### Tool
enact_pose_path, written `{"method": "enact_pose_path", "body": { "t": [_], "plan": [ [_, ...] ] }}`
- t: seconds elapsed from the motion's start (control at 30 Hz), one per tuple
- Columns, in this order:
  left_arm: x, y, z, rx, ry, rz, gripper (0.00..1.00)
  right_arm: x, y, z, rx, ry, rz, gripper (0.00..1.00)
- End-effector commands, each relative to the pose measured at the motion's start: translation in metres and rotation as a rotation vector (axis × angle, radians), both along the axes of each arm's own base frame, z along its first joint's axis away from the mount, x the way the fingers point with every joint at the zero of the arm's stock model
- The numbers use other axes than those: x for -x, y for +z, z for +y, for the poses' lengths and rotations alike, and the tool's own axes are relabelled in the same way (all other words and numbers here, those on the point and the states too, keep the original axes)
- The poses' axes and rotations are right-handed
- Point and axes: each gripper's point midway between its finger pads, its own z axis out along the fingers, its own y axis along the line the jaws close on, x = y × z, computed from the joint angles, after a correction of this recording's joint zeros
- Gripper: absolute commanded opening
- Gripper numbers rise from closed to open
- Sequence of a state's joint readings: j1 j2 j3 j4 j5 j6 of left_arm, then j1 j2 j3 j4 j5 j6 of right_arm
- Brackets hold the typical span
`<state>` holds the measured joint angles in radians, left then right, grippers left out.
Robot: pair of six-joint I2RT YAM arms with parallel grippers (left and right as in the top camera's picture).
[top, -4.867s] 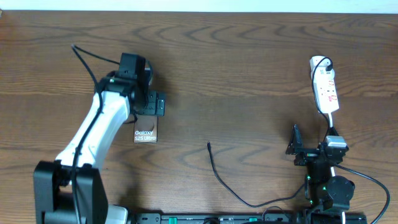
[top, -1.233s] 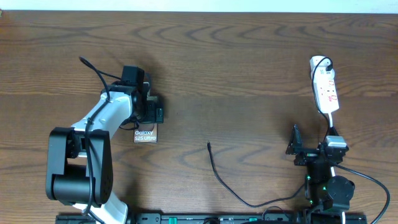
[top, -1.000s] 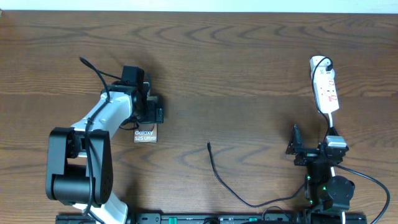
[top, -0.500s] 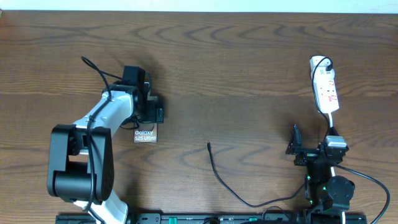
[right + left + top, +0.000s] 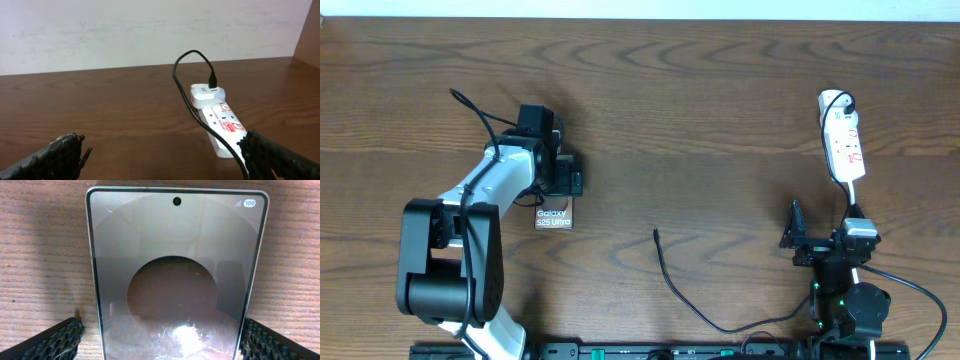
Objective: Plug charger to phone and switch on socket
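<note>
While the left gripper [image 5: 165, 341] stands spread wide over the phone [image 5: 175, 270], one pad [image 5: 55, 341] by each long edge, I cannot quite tell if they touch it. The phone lies flat at the left of the table [image 5: 720, 100]. At near right, the right gripper [image 5: 162, 146] is wide apart and empty. The charger [image 5: 678, 288] lies loose near the middle, and the socket [image 5: 843, 140] sits far right.
</note>
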<state>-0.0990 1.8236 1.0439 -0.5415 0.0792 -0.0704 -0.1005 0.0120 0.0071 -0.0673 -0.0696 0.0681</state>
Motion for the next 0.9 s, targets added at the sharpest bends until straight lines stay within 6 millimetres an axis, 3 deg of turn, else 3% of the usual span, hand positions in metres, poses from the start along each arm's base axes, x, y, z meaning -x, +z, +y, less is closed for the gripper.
{"method": "enact_pose_path", "body": {
  "t": [0.0,0.87],
  "plan": [
    [0.019,-0.023,-0.004,0.026,-0.009,0.093,1.00,0.000,-0.001,0.001,-0.009,0.000,0.000,0.99],
    [0.034,-0.029,-0.006,-0.046,-0.072,0.133,0.99,0.000,-0.001,0.001,-0.009,0.000,0.000,0.99]
  ]
}}
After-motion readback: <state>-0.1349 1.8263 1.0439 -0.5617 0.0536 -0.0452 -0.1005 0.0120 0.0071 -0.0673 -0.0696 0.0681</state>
